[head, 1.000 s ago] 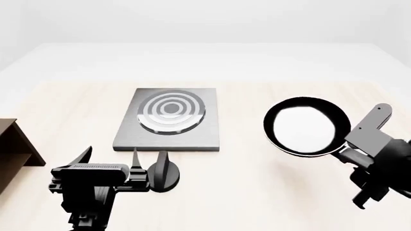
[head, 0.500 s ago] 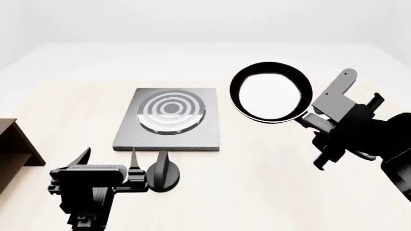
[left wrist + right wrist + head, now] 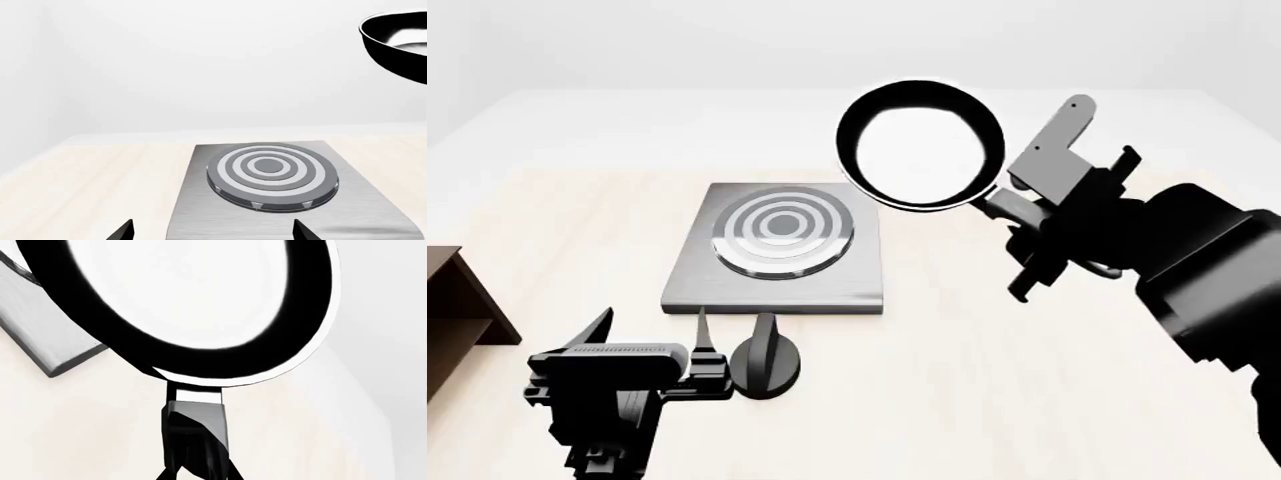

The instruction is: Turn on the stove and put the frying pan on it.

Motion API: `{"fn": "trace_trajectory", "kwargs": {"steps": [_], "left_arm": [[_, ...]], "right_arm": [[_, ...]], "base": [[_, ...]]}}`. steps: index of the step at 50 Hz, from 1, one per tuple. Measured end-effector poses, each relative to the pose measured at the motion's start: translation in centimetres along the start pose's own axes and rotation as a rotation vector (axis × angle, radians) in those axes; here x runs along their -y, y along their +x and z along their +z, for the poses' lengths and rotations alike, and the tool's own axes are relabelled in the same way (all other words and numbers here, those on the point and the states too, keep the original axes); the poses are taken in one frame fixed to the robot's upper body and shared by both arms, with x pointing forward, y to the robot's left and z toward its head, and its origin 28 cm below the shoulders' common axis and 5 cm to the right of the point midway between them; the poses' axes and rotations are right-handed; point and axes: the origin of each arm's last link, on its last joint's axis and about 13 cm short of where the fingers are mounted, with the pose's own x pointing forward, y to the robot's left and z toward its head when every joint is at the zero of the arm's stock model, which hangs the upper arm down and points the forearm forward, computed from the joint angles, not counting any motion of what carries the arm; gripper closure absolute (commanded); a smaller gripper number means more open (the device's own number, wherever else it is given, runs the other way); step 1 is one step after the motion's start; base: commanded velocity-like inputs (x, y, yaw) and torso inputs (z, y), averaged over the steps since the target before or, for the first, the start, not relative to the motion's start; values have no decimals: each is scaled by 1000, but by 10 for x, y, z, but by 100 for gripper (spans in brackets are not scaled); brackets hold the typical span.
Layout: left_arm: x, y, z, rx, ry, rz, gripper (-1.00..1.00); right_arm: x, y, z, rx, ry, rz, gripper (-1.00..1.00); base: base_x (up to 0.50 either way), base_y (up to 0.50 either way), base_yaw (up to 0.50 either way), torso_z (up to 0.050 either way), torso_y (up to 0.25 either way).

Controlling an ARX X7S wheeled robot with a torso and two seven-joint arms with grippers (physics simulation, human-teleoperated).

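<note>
Carrying the frying pan [image 3: 921,146] aloft at the stove's [image 3: 777,250] 2 o'clock, right gripper [image 3: 1014,203] jaws clamped on handle. Left gripper [image 3: 731,352] jaws wide beside knob [image 3: 763,368]. Next: lower onto burner.

The frying pan [image 3: 922,146] has travelled up and across from the right side of the tabletop [image 3: 961,350]. A second ago it sat low, well to the right of the stove [image 3: 781,250]; half a second ago it hung just beside the plate's far right corner. Now it is higher, its rim overlapping that corner in the head view. The right gripper [image 3: 1004,208], clamped on the handle, has swung in with it, and more of the arm shows.
</note>
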Motion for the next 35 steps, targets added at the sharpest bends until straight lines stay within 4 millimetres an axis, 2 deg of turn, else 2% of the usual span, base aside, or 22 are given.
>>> {"fn": "trace_trajectory", "kwargs": {"steps": [13,35], "left_arm": [[0,0,-2,7,10,-6,-100],[-1,-1,-3,20,24,-3,-100]], "right_arm": [[-5,17,25,80,-1,3,100],[-28,54,66,160,31,-19,100]], "base": [[0,0,0,0,2],[0,0,0,0,2]]}}
